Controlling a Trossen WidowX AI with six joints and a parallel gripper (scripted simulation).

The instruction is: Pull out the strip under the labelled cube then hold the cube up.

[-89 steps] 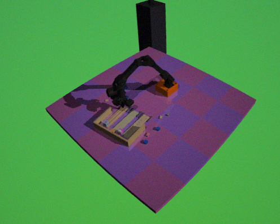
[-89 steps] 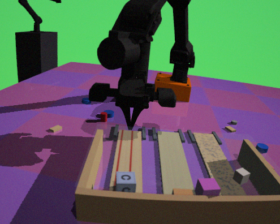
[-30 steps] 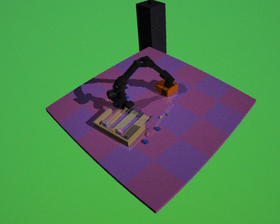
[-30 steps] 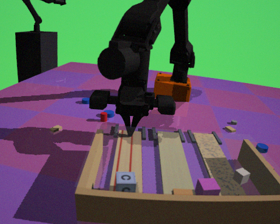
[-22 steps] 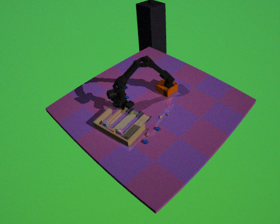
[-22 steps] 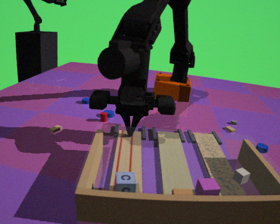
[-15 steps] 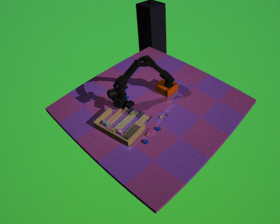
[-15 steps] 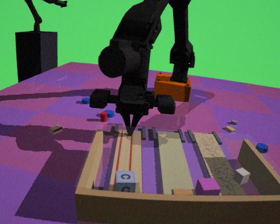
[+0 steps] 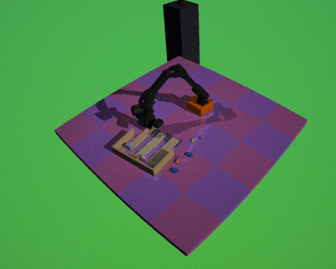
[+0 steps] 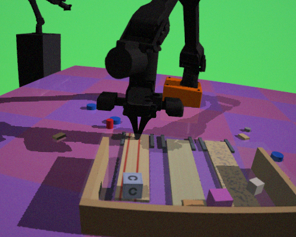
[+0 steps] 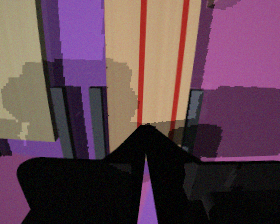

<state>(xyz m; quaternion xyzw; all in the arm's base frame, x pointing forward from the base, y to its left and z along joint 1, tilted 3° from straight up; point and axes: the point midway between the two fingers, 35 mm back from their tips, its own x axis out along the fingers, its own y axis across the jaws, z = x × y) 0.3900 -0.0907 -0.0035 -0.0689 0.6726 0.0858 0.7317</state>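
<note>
Labelled cube: the grey cube (image 10: 133,185) marked C sits on the red-lined strip (image 10: 134,163), at its 6 o'clock end by the tray's front wall (image 10: 181,215).
Neighbours: a plain strip (image 10: 183,170) and a speckled strip (image 10: 229,170) lie toward 3 o'clock; a magenta cube (image 10: 219,197) and a pale cube (image 10: 255,185) rest near the front wall.
Obstacles: dark rails (image 10: 151,140) flank each strip.
Gripper: the gripper (image 10: 138,133) is clenched, its tips pressed on the red-lined strip's 12 o'clock end; whether it pinches the strip cannot be told.
Arm: it arches down from the orange base (image 10: 182,91) on the bench (image 10: 34,119).

Closed jaws press on the red-lined strip (image 10: 133,163)'s far end; C cube (image 10: 132,185) rides it.
</note>
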